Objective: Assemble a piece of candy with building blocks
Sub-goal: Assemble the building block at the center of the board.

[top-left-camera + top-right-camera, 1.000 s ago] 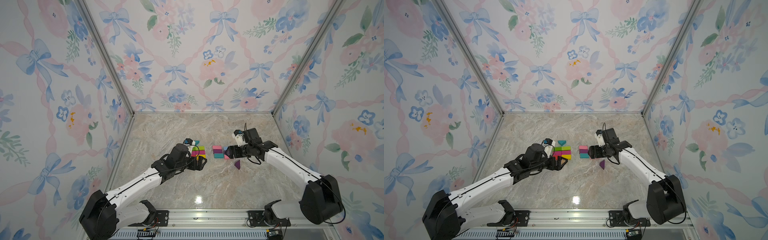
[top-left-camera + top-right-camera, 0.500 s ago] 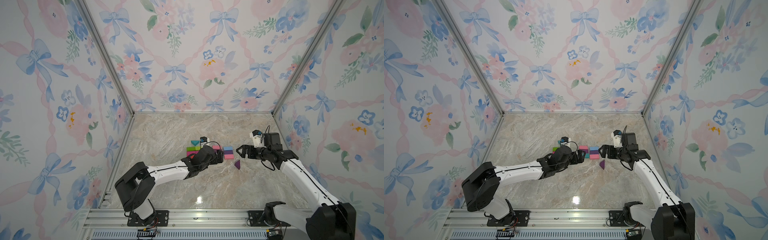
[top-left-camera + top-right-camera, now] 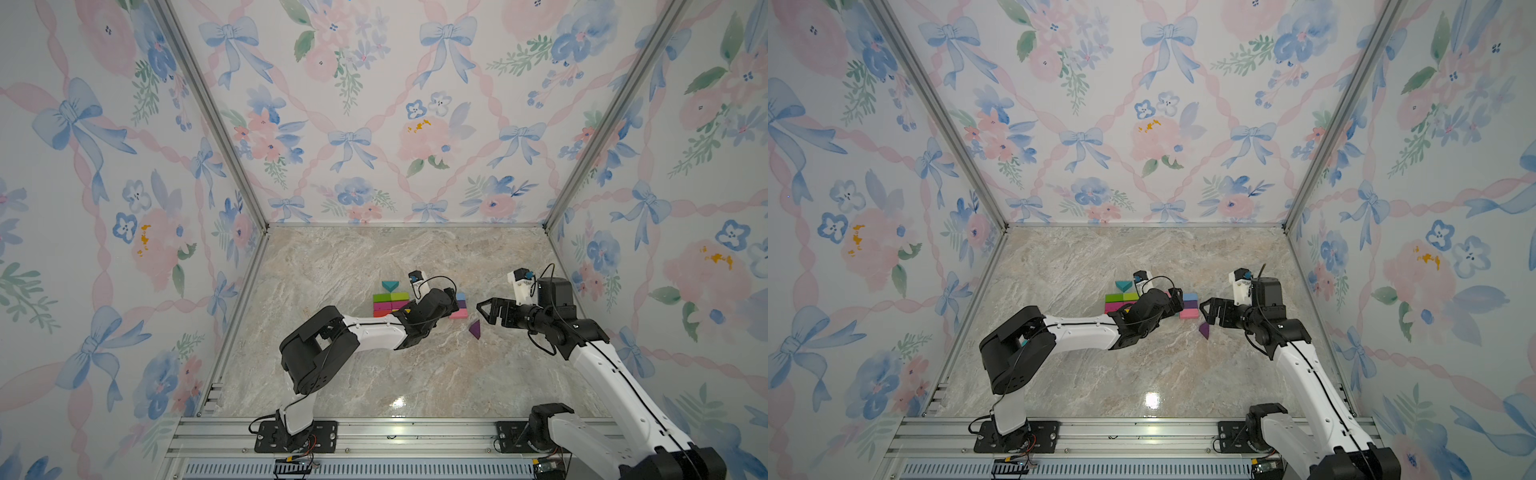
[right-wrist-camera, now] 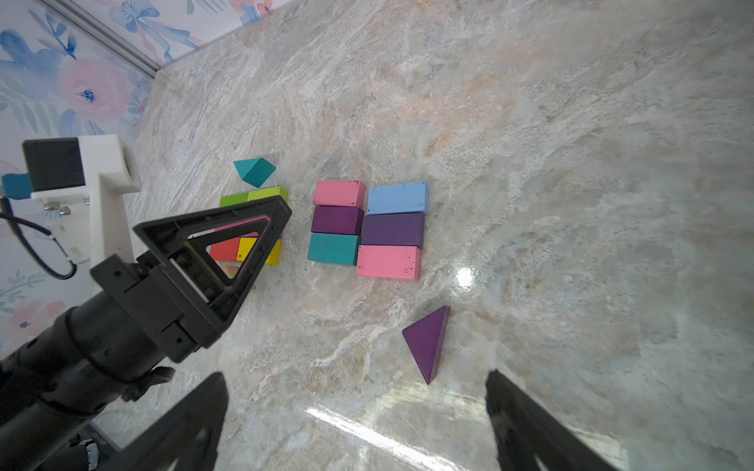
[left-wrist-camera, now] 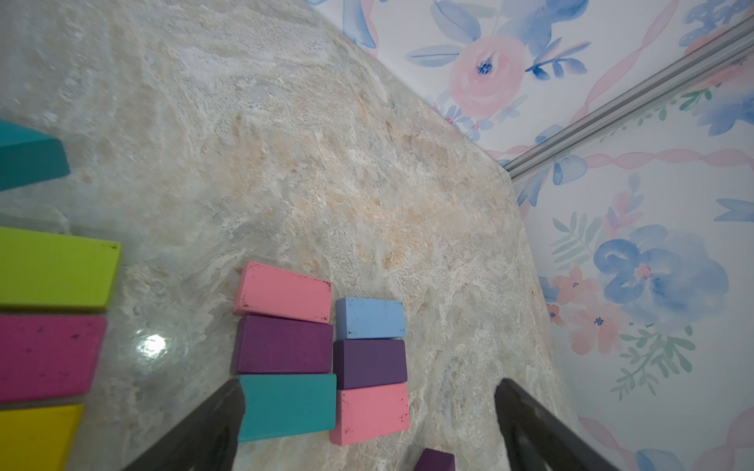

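Left jaws have slid over six packed pink, purple, teal, blue blocks (image 5: pixel 285 346); right jaws backed off; both gape empty.

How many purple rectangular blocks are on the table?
2. One matte purple rectangular block and a darker one adjoin in the six-block group's middle row. The left arm may hide others.

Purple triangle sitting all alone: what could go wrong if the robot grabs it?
1. The purple triangle has slanted sides, so the open right pincer might slip off it.
2. The open left pincer is well above the blocks; a nudge could push the neat rows crooked.
3. The two pincers are close together and might bump.
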Robot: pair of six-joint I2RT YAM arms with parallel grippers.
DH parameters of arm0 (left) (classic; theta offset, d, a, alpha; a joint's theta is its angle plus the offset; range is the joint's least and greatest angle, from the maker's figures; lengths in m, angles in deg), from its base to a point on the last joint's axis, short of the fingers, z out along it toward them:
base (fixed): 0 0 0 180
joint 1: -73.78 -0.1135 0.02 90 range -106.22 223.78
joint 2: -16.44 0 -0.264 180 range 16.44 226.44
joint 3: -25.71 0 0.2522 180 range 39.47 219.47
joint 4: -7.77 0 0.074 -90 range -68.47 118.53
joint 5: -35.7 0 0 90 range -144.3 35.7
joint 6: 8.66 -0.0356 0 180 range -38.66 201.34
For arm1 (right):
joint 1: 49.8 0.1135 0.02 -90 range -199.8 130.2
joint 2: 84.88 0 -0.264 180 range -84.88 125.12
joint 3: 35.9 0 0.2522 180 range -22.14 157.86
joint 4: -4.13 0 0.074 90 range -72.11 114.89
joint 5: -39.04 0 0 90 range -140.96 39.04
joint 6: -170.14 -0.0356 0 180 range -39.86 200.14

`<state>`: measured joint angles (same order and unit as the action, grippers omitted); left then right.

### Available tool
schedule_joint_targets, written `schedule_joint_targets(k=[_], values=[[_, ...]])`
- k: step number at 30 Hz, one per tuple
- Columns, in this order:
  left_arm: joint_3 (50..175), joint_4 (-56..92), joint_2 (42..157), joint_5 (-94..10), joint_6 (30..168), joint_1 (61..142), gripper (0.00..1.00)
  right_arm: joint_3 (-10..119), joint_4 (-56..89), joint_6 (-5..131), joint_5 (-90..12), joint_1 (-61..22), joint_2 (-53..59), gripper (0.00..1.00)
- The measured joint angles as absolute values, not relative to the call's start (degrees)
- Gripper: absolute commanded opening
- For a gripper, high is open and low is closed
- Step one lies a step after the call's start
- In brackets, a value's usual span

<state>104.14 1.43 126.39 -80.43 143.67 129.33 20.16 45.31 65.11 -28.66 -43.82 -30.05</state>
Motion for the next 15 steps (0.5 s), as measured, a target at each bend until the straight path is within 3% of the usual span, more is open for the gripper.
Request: schedule_joint_targets(k=[15], values=[[108.2, 0.1, 133.2, -87.3, 148.7, 129.4, 0.98, 18.6, 46.4, 65.1, -27.3, -45.3, -34.6, 0.99]])
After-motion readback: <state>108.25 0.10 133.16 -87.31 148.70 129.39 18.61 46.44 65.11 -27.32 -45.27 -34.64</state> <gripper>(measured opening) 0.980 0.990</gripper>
